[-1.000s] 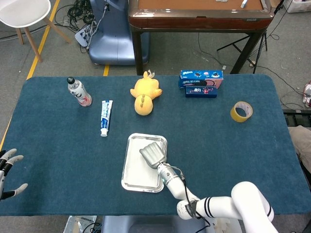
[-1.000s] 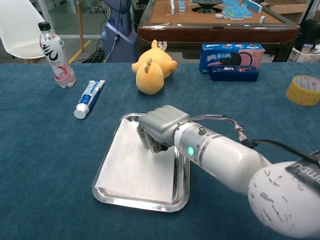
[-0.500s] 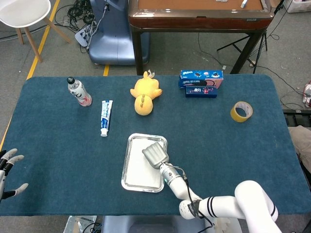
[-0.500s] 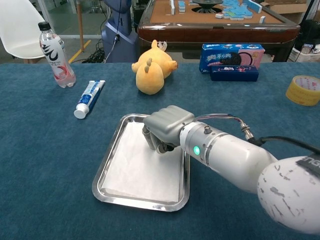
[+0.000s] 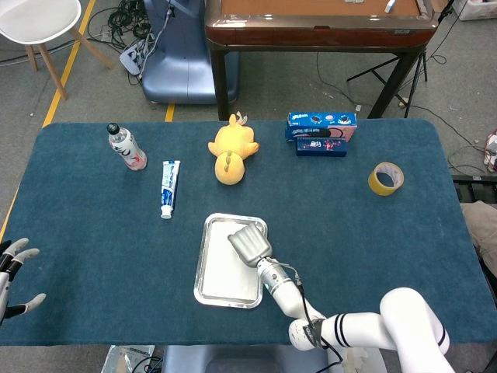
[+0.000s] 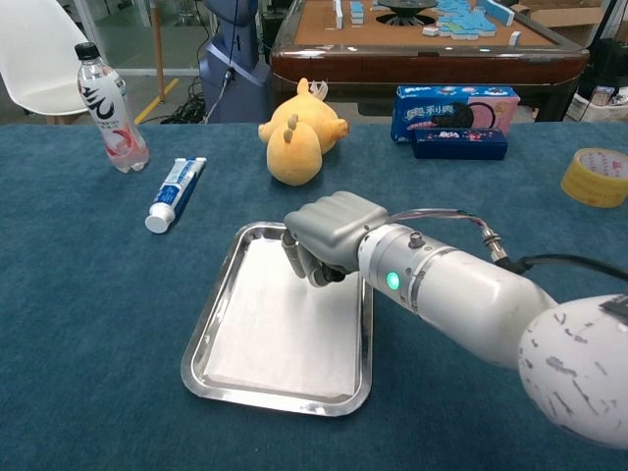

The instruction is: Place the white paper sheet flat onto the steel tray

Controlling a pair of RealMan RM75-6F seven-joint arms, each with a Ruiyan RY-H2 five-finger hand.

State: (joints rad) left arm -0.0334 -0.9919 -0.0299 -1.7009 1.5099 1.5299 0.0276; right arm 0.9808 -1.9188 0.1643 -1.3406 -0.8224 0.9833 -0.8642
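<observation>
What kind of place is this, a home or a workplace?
Probably a robot lab or test room, not a home: loose cables on a bare floor, a yellow floor line, and unrelated test things like the tape roll on a blue table.

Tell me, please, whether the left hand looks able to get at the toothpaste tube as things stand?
Probably yes: the left hand is open at the table's edge, and only bare cloth lies between it and the toothpaste tube. Its reach is unproven.
</observation>
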